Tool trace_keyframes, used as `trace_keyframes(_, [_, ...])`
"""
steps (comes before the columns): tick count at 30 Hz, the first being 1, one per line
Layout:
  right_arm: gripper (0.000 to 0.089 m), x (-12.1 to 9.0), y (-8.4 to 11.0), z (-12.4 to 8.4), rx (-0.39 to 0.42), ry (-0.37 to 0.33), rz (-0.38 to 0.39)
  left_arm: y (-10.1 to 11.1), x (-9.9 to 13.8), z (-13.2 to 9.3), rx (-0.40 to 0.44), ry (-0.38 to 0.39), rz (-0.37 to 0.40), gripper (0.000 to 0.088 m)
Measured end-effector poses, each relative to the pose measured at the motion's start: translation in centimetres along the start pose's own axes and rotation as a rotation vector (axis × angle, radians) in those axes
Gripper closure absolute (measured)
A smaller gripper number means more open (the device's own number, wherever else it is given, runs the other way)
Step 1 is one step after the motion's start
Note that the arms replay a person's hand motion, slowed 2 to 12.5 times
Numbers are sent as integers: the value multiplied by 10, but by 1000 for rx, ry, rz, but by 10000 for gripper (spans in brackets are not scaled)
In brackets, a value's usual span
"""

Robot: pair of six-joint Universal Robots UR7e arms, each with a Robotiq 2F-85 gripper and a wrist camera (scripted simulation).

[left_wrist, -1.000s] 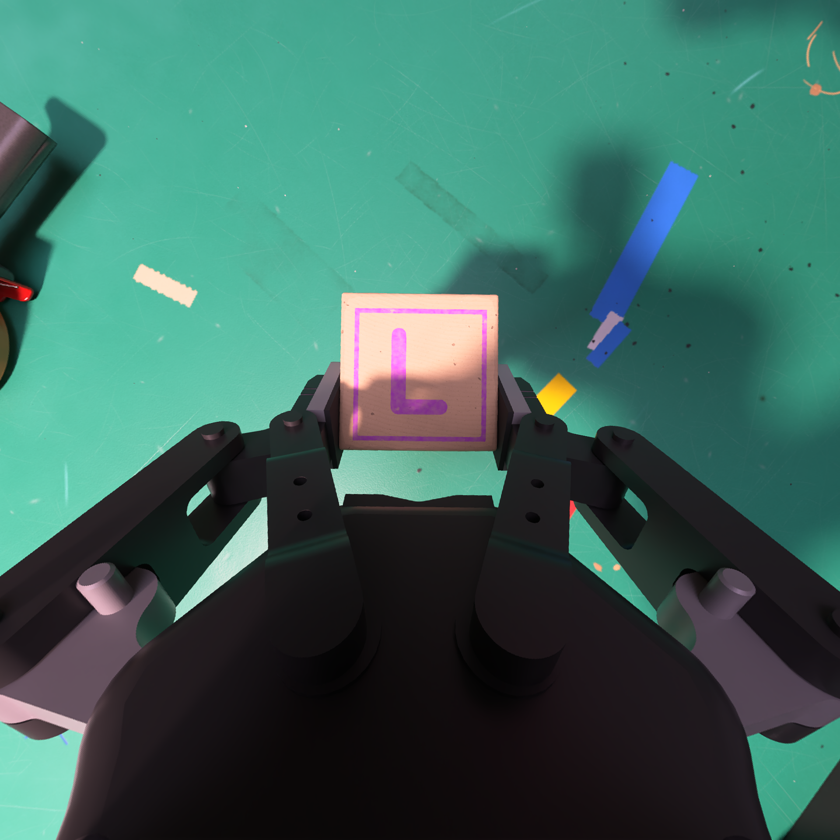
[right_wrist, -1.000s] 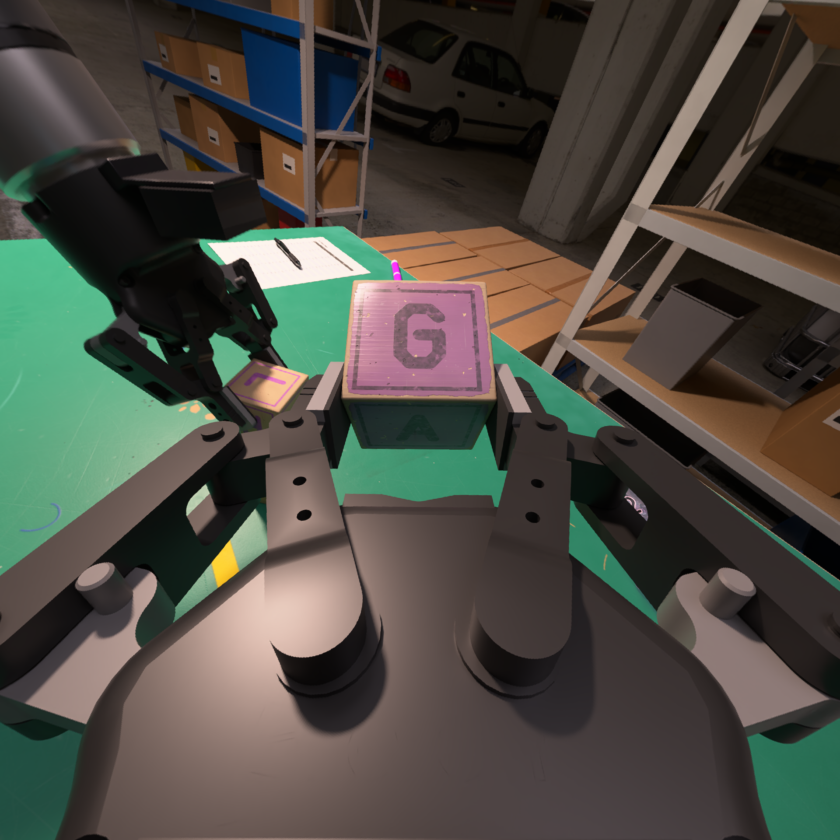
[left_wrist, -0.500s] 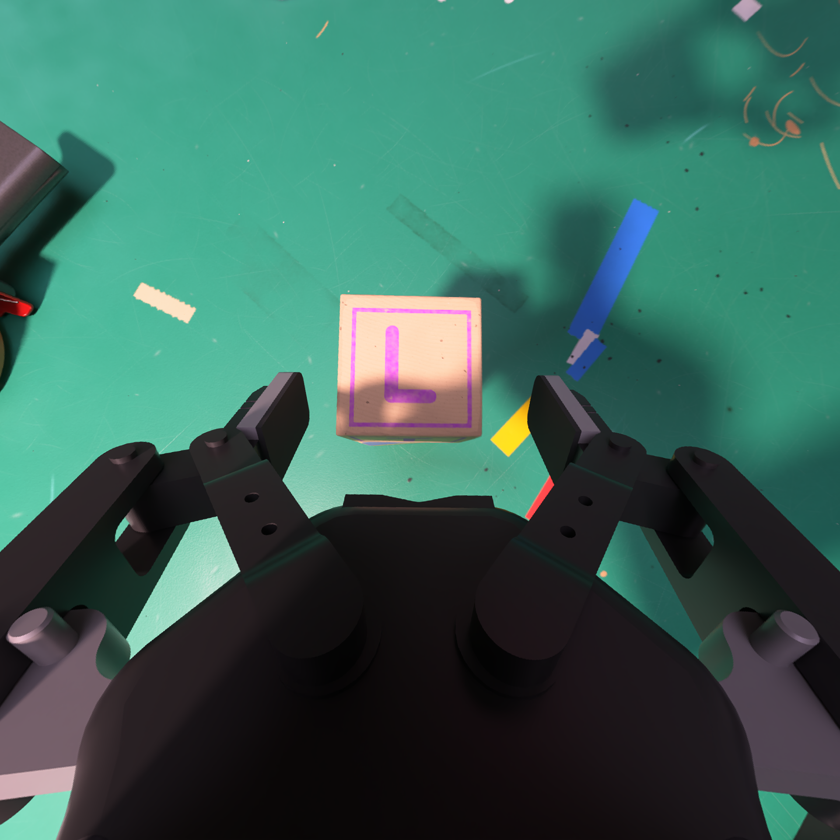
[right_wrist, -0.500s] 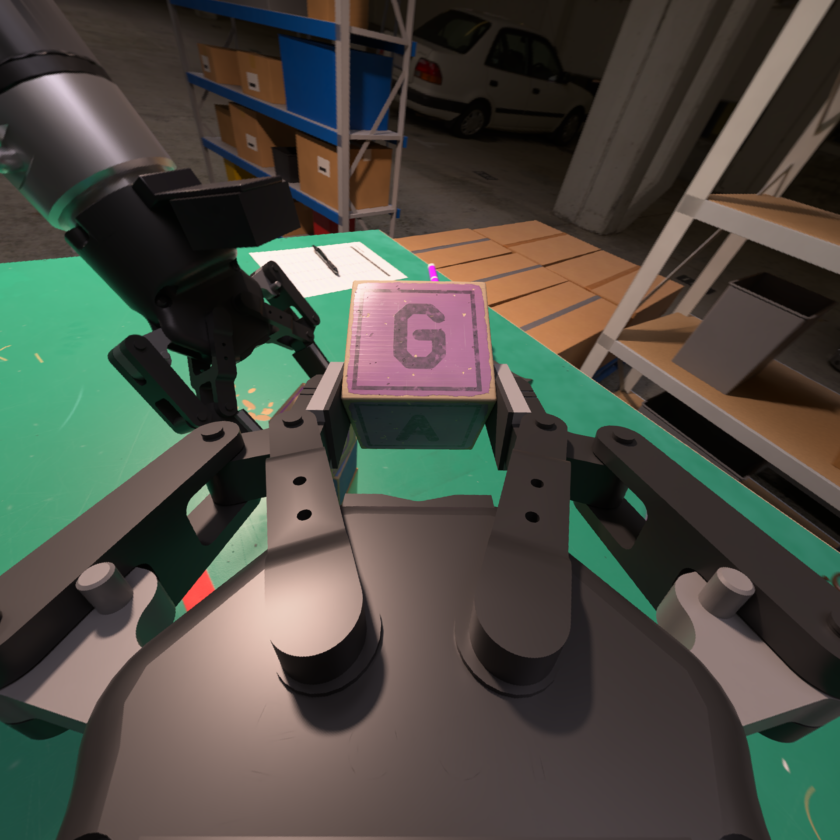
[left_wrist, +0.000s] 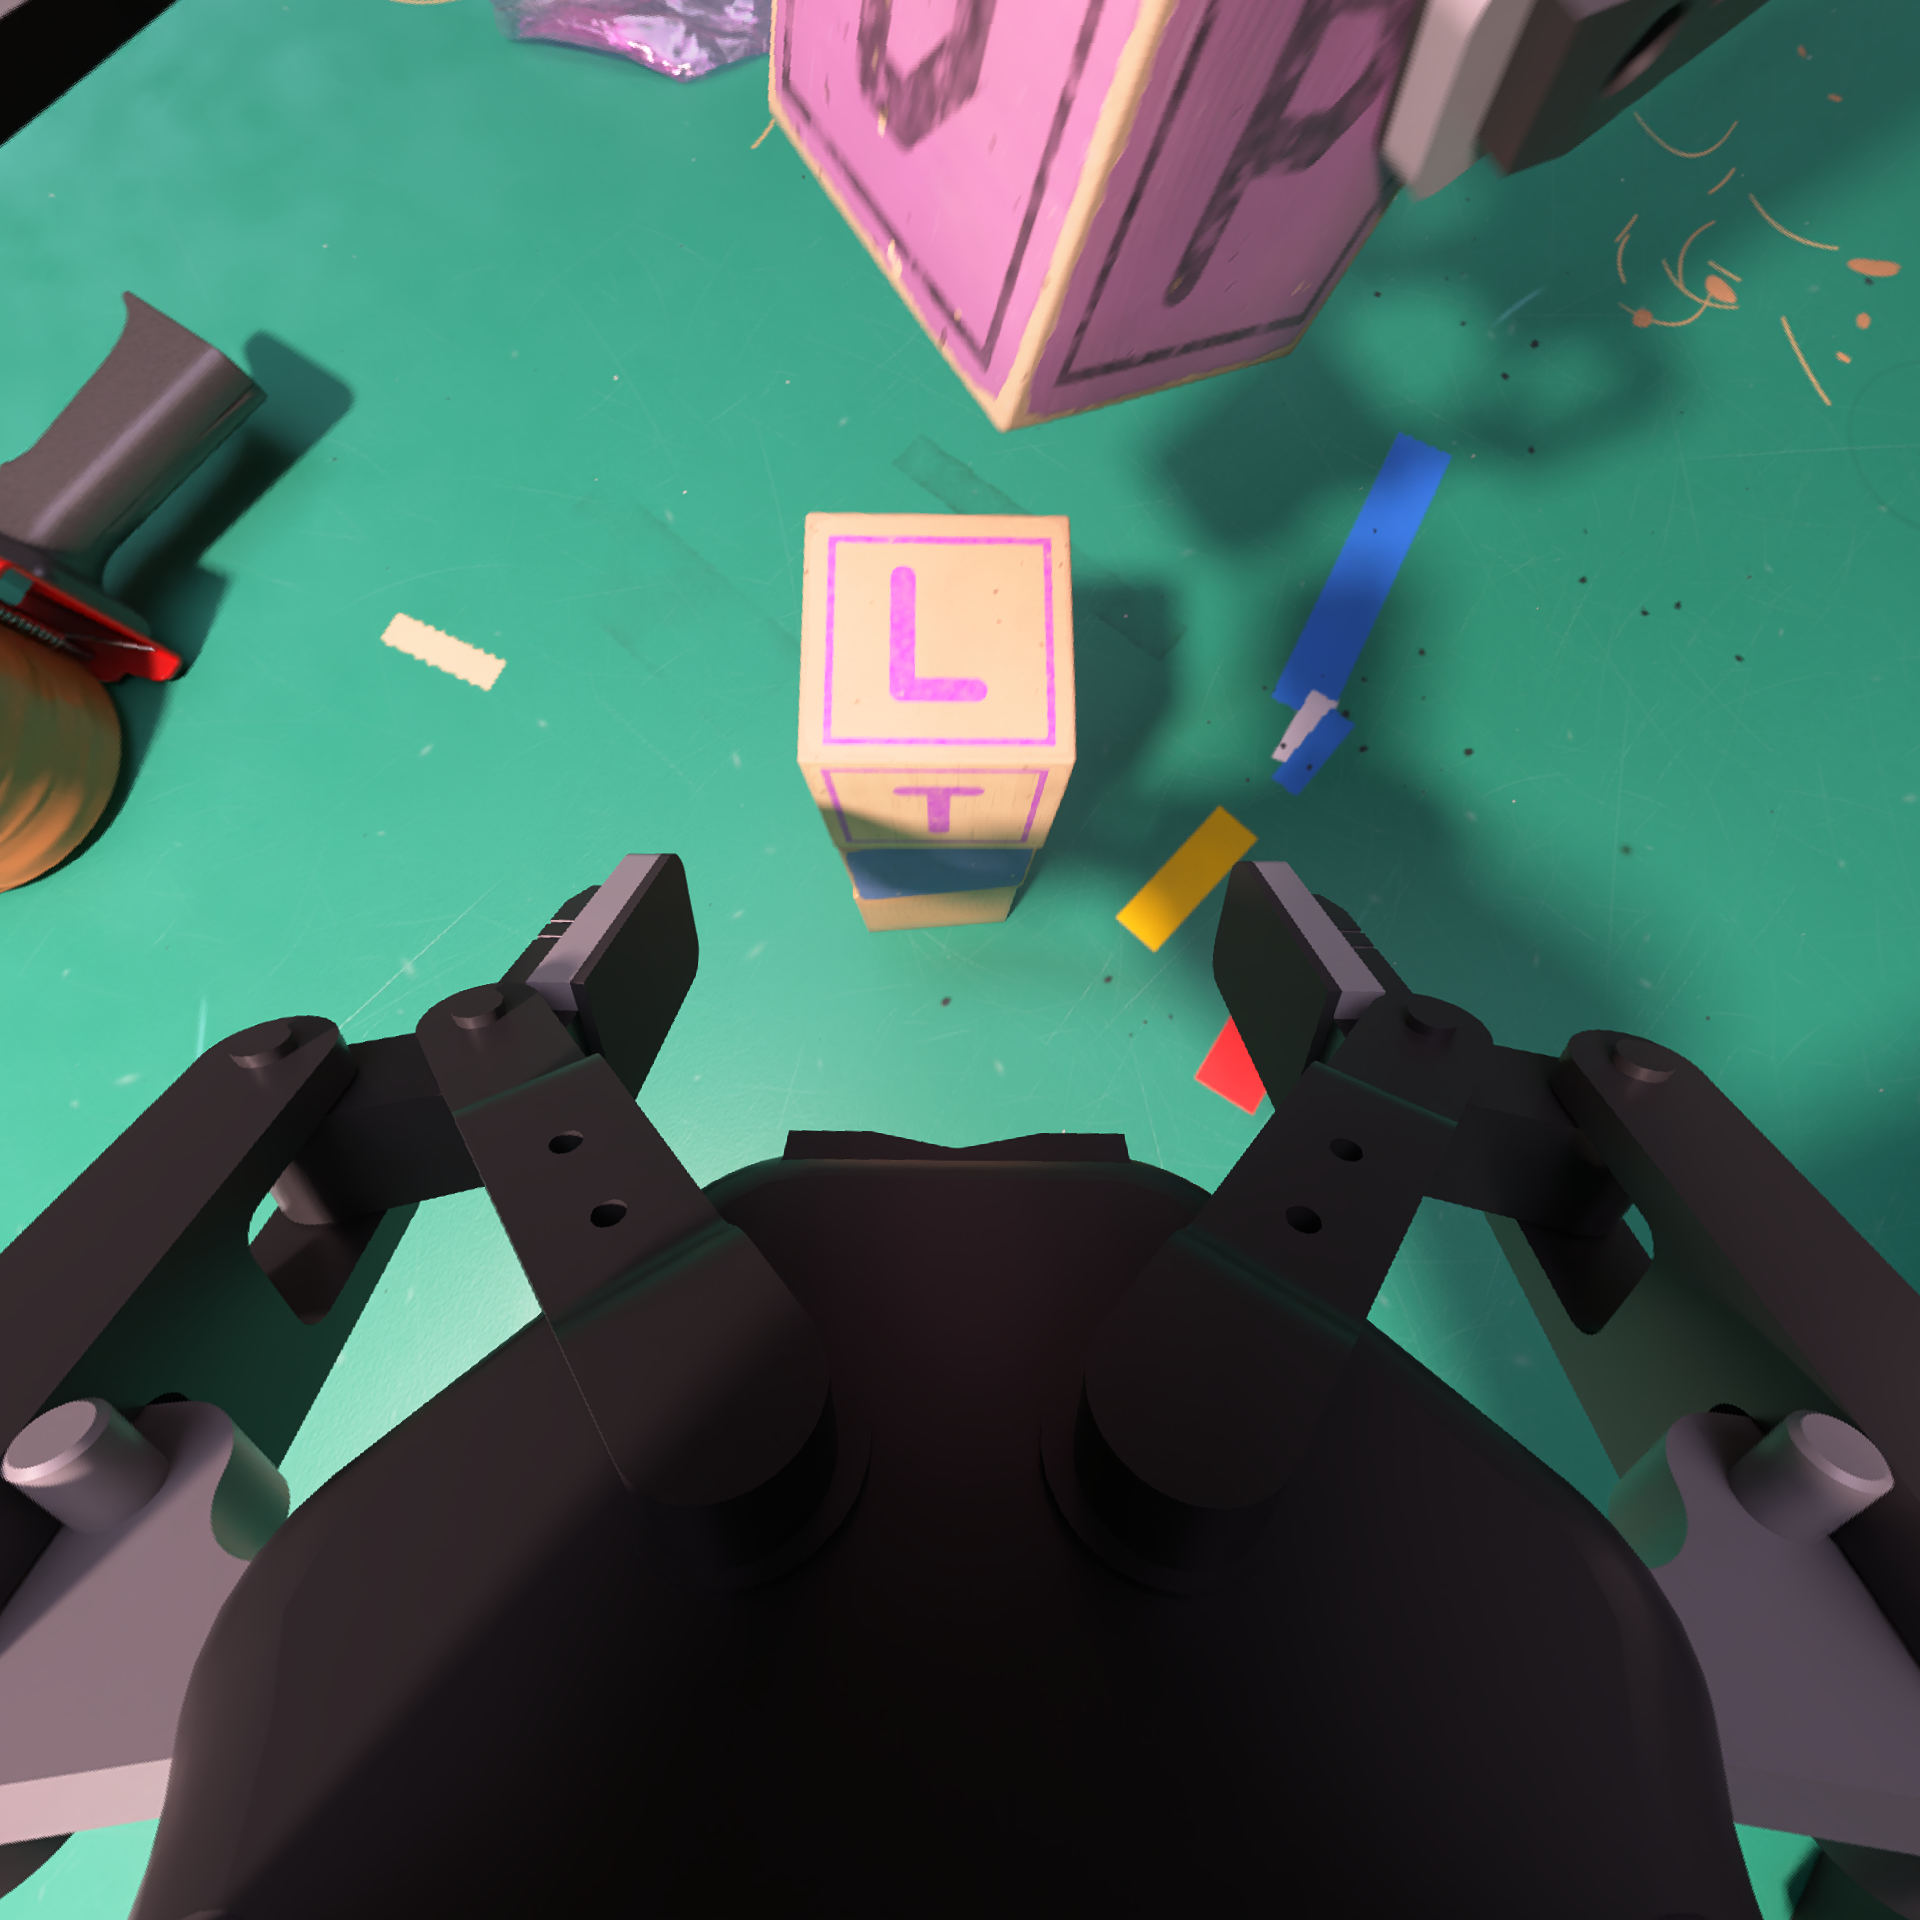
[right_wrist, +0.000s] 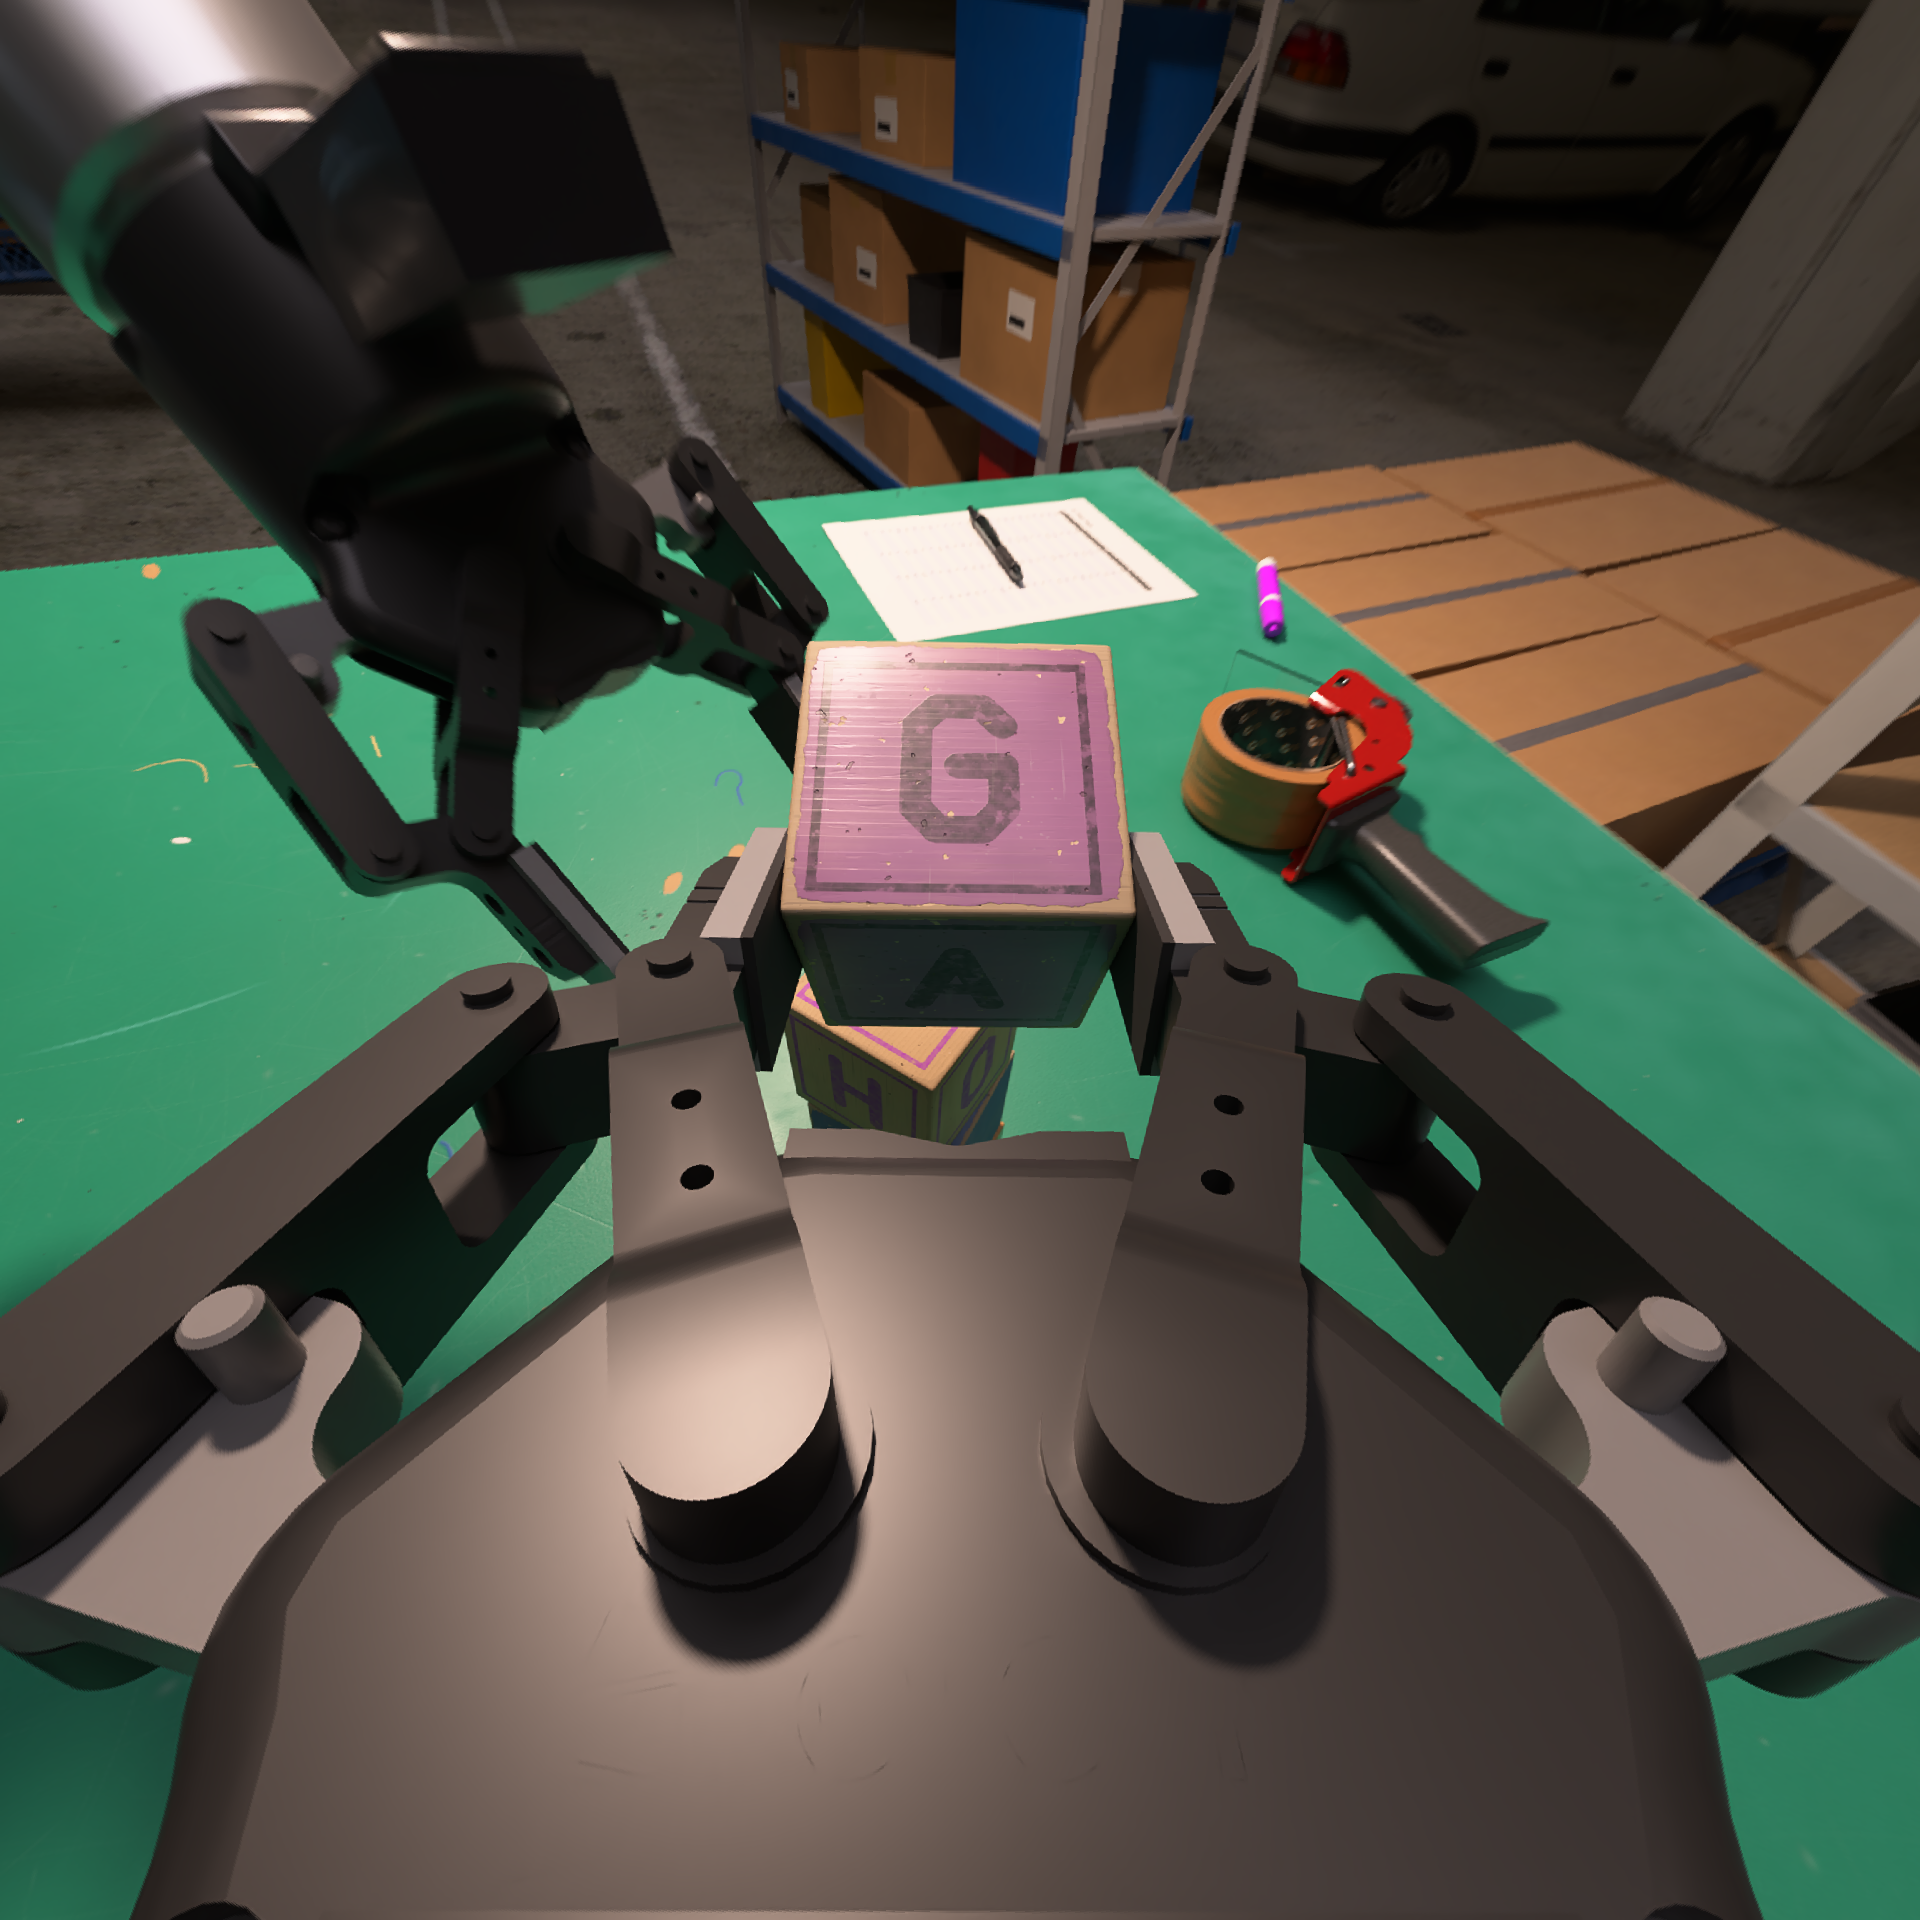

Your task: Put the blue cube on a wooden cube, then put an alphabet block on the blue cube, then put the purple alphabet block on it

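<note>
Three blocks stacked already: wooden cube [left_wrist: 933,906] at the bottom, blue cube [left_wrist: 940,869] on it, tan alphabet block [left_wrist: 935,665] on top, standing roughly mid-worktop [left_wrist: 520,416] and looking fairly square, the blue cube turned slightly against the cube under it. Two of three steps judged done; only the last left.

Left gripper [left_wrist: 951,961] above the stack and clear of it, fingers [left_wrist: 623,935] spread wide, nothing between them.

Right gripper [right_wrist: 956,935] with fingers [right_wrist: 753,914] pinching the purple block [right_wrist: 956,769] on two opposite sides, held in the air. From the right wrist view, purple block just above the tan block [right_wrist: 894,1081], apart from it by a small gap, though not plainly centred. From the left wrist view, purple block [left_wrist: 1081,197] higher than the stack and offset toward the far side. Left to do, as a judgement: line up over the tan block, lower until touching, release.

No open containers on the worktop. Toward the far right edge: tape dispenser [right_wrist: 1340,790], pink marker [right_wrist: 1269,597], sheet of paper [right_wrist: 1008,566] with a pen [right_wrist: 995,545] on it. Off the worktop: shelves with closed cardboard boxes [right_wrist: 1023,312], contents hidden.
</note>
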State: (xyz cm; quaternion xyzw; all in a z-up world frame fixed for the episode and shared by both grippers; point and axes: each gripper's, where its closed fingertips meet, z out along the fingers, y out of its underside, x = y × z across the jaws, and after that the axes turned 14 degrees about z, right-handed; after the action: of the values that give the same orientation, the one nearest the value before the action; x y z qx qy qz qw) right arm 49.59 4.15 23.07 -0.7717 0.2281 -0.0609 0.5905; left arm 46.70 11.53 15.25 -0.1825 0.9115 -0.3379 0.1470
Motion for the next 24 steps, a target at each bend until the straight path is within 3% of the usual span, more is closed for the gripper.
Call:
trace_keyframes(11, [380, 1, 30, 37, -140, -47, 76, 24, -6, -28, 35, -34, -27, 55])
trace_keyframes(19, [380, -2, 36, 46, -180, -35, 27, 37, -5, -41, 57, -17, -43, 75])
trace_keyframes(24, [380, -7, 36, 45, -190, -63, -21, 44, -7, -46, 57, -24, -43, 83])
